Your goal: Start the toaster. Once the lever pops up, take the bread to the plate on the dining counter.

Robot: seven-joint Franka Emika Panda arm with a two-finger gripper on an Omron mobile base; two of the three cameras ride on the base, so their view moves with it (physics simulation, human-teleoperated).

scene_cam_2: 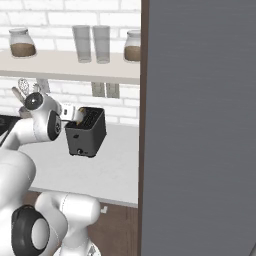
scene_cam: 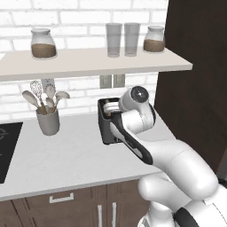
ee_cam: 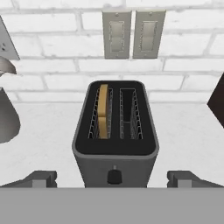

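The toaster (ee_cam: 114,131) — a dark grey, matte, boxy block with rounded corners and two wire-lined slots — stands on the pale speckled counter (scene_cam: 66,159) against the white brick wall (ee_cam: 57,65). The bread (ee_cam: 103,111), a thin tan slice, sits upright in the left slot as the hand view shows it. The gripper (ee_cam: 113,179) hangs wide open before the toaster's front, its dark fingertips either side of the black lever tab (ee_cam: 114,176) — touching nothing.
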